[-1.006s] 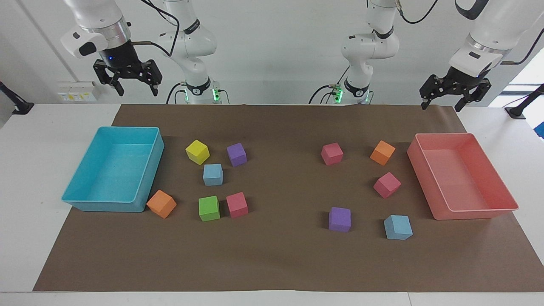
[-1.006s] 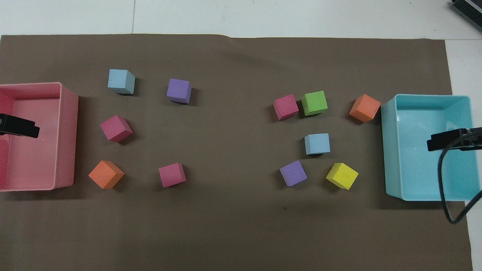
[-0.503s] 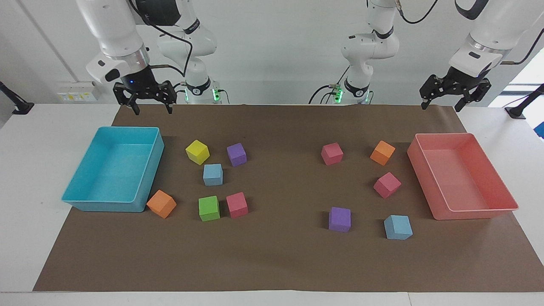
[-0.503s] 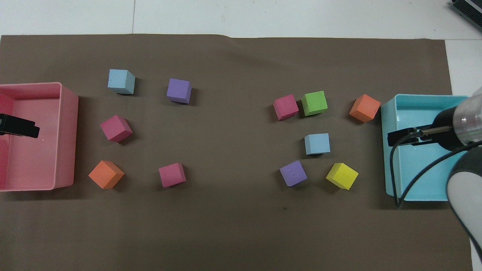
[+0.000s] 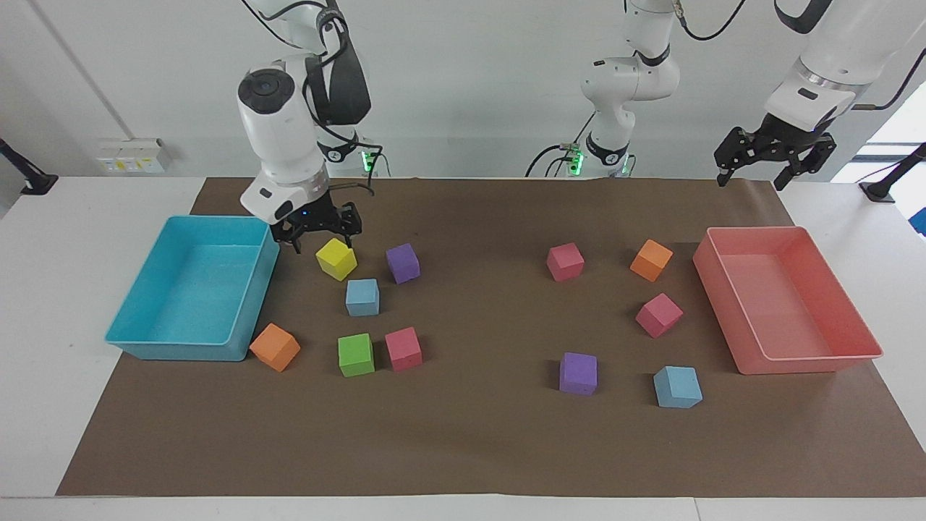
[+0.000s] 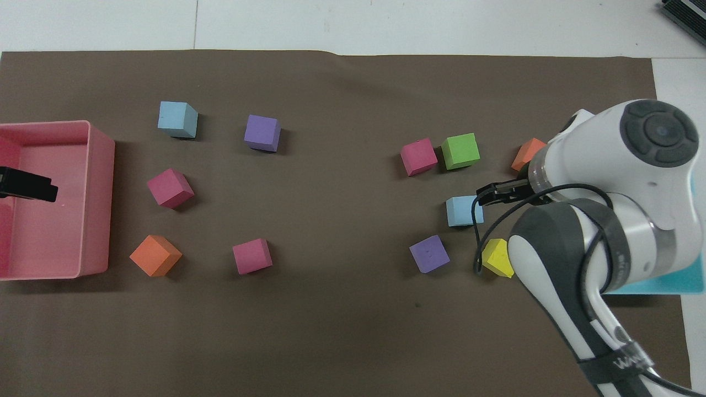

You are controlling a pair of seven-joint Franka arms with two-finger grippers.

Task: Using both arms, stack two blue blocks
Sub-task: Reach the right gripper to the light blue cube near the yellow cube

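The scene is evenly and brightly lit from above, and short soft shadows are cast beside each cube on the brown mat (image 5: 477, 449). A washed-out glare is seen at a window (image 5: 897, 134) by the left arm's end of the worktop. Both views are rendered sharp, with no blur noted.

Blocks (image 5: 362, 297) between two trays (image 5: 246, 325)

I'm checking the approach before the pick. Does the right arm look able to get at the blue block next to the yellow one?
Probably yes. The right gripper, open, hangs by the yellow block, and the blue block has an uncovered top and gaps to the neighbouring cubes.
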